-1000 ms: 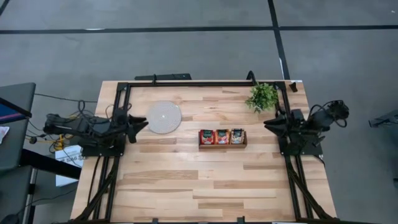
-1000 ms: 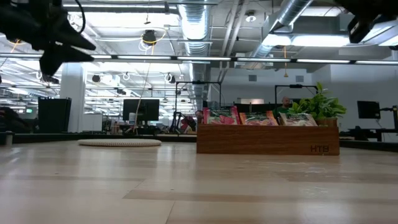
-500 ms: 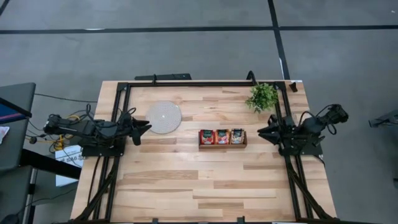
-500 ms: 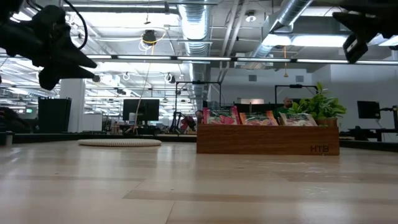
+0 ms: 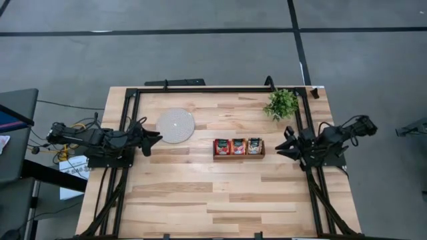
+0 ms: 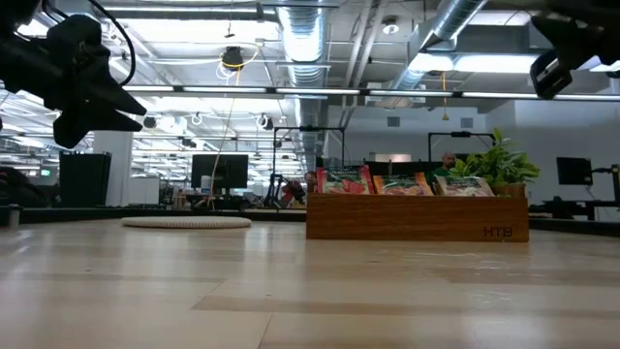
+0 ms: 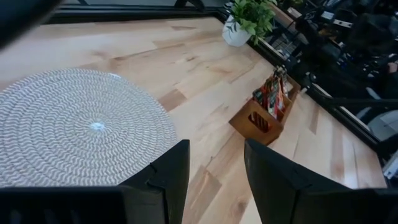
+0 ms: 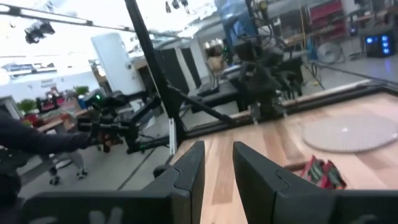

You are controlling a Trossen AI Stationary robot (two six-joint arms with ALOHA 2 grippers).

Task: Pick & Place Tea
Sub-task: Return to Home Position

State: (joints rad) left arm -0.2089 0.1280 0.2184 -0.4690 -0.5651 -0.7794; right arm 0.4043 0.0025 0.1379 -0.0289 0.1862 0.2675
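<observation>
The tea sachets point(image 5: 238, 146), red ones and a pale one, stand on edge in the brown wooden tray point(image 5: 239, 157) mid-table; the low view shows the sachets point(image 6: 387, 182) sticking up above the tray's wall point(image 6: 417, 221). The round white disc point(image 5: 175, 125) lies flat on the table, left of the tray. My left gripper point(image 5: 159, 137) hovers open near the disc's left edge, and its wrist view shows the disc point(image 7: 81, 127) and the tray point(image 7: 261, 118) beyond its open fingers point(image 7: 216, 180). My right gripper point(image 5: 279, 149) hovers open just right of the tray, with some sachets point(image 8: 323, 174) showing past its fingers.
A small potted plant point(image 5: 281, 103) stands near the far right corner, behind the right gripper. A black frame point(image 5: 220, 89) runs along the table's far, left and right edges. Bare wood point(image 5: 220, 193) fills the near half of the table.
My right gripper has swung toward the near edge and a little toward the tray, coming lower. My left gripper has shifted slightly toward the near edge and dropped somewhat. The sachets, tray and disc have stayed where they were.
</observation>
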